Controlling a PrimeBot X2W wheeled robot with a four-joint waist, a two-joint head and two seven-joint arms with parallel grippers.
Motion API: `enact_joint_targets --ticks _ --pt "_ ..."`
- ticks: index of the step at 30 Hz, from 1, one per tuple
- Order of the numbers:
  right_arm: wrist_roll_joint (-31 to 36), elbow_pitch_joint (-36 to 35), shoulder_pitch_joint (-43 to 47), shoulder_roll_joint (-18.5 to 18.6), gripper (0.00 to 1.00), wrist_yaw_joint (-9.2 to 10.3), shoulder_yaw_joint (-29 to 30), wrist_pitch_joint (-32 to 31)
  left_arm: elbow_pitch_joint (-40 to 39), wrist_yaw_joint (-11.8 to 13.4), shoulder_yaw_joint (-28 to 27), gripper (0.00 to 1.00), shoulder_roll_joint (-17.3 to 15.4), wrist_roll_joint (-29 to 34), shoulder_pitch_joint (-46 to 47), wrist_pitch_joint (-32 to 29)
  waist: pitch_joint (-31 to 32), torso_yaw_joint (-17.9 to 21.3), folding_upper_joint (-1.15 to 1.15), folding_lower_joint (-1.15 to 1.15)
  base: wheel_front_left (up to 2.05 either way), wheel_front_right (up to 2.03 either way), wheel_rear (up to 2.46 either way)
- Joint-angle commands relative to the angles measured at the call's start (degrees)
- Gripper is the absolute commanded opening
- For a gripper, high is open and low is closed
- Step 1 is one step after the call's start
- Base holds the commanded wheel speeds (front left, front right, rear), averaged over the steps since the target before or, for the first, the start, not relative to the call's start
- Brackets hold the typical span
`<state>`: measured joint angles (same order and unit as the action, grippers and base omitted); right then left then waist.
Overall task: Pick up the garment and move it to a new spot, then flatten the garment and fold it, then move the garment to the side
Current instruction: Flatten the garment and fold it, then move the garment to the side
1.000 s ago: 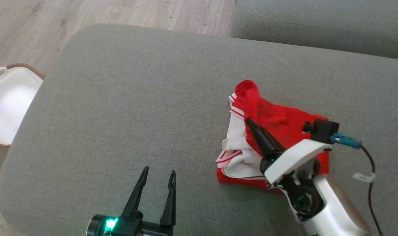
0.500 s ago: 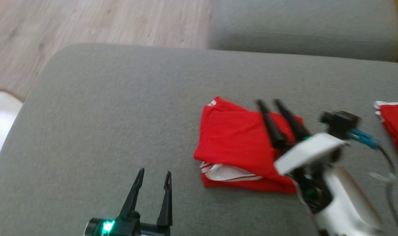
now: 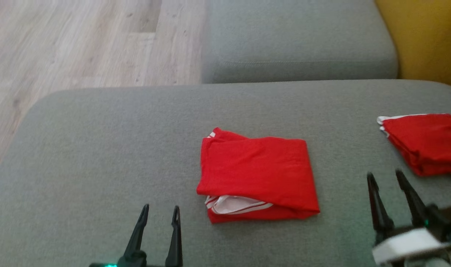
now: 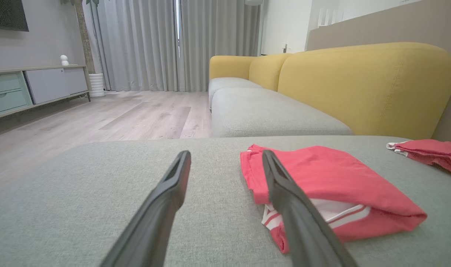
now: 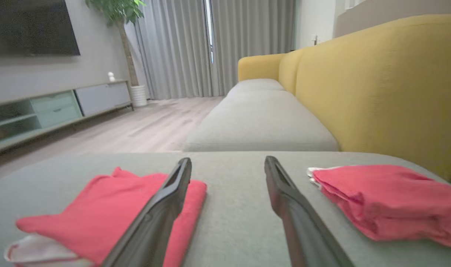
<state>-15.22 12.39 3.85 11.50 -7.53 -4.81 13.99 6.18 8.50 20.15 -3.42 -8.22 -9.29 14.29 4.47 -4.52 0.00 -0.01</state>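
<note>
Right now you have the folded red garment [image 3: 257,178] lying flat near the middle of the grey seat cushion [image 3: 99,148], with its white striped trim peeking out along the near edge. Your left gripper [image 3: 161,206] hangs at the lower left of the head view, its two fingers spread apart and holding nothing, clear of the garment's near left corner. Your right gripper [image 3: 384,173] is at the lower right, fingers likewise spread and empty, over bare cushion between the garment and a second folded red piece [image 3: 425,142]. That second piece lies toward the right edge, well apart from the first. From your right wrist the garment shows left of the fingers and the second piece right of them, neither touched. A yellow backrest [image 3: 425,37] rises at the far right, and pale wood floor [image 3: 62,44] lies beyond the cushion's left.
</note>
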Motion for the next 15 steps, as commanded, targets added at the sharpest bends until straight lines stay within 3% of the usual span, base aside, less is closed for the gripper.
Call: enact_joint_targets --ticks 1,6,15 --pt "3.4 -1.7 -0.1 0.4 1.00 0.04 0.9 0.9 -2.1 0.1 -2.6 1.00 0.4 1.0 0.8 0.7 0.9 1.0 0.00 0.01 0.00 0.00 0.00" --pt "10.2 -3.8 4.1 -1.9 1.00 0.04 3.6 1.0 -3.1 0.0 -4.0 1.00 0.4 2.1 -1.5 0.7 1.6 1.9 0.00 0.01 0.00 0.00 0.00" --pt "11.4 -4.9 5.8 -4.2 1.00 0.04 4.5 1.0 -2.8 -0.7 -4.8 1.00 0.5 3.0 -2.9 0.7 2.7 2.5 0.00 0.01 0.00 0.00 0.00"
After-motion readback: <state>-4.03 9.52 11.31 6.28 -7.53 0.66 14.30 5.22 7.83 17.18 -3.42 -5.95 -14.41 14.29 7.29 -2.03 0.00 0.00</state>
